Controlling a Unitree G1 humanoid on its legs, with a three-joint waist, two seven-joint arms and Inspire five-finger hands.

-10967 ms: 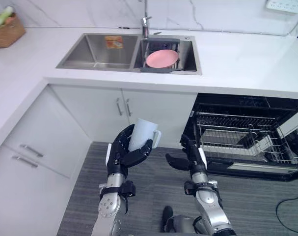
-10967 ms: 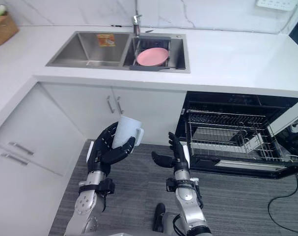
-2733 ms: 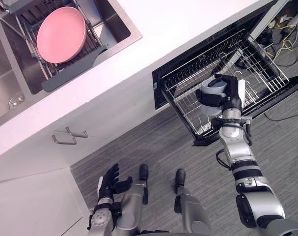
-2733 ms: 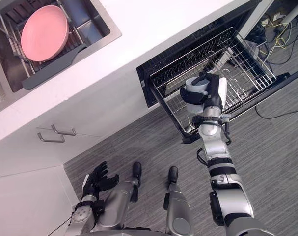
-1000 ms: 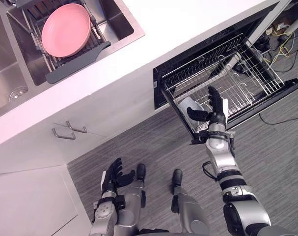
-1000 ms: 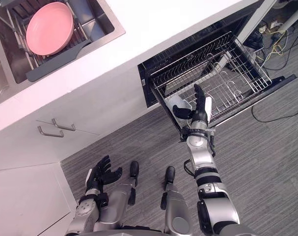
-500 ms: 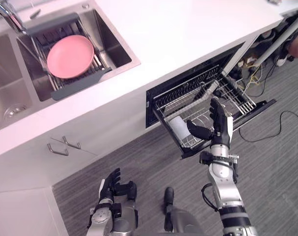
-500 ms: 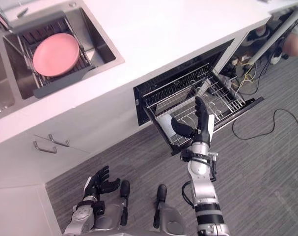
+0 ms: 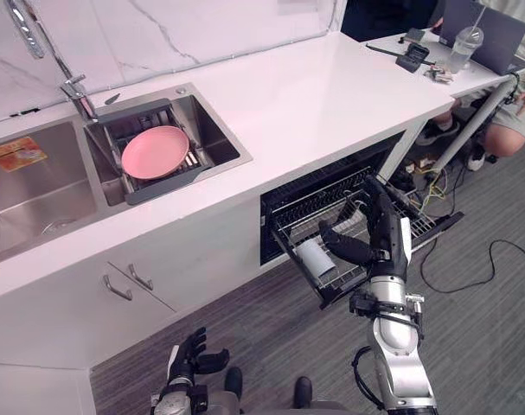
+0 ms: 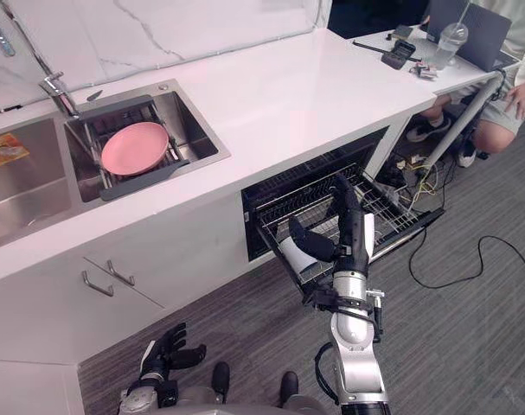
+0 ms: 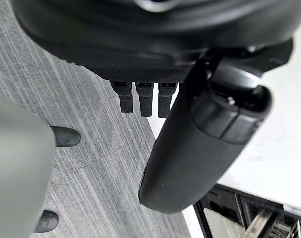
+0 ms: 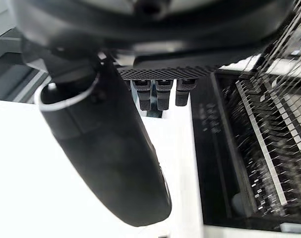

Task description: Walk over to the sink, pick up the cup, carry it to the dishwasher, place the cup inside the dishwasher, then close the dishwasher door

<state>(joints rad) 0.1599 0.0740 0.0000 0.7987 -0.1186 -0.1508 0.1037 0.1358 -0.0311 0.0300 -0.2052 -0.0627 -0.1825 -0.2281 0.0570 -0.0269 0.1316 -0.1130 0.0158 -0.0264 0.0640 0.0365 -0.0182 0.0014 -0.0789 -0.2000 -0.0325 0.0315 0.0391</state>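
Down in the pulled-out rack (image 9: 290, 240) of the dishwasher, the cup (image 9: 315, 257) lies on its side near the front corner, so the placing step looks done. The right hand (image 9: 379, 232) stands upright just before the rack, fingers straight and thumb spread, holding nothing, which leaves it free for the door (image 9: 439, 223) that hangs open under the rack. The rack probably has to slide in before that door can shut. The left hand (image 9: 191, 354) hangs low over the floor, fingers loosely spread and empty.
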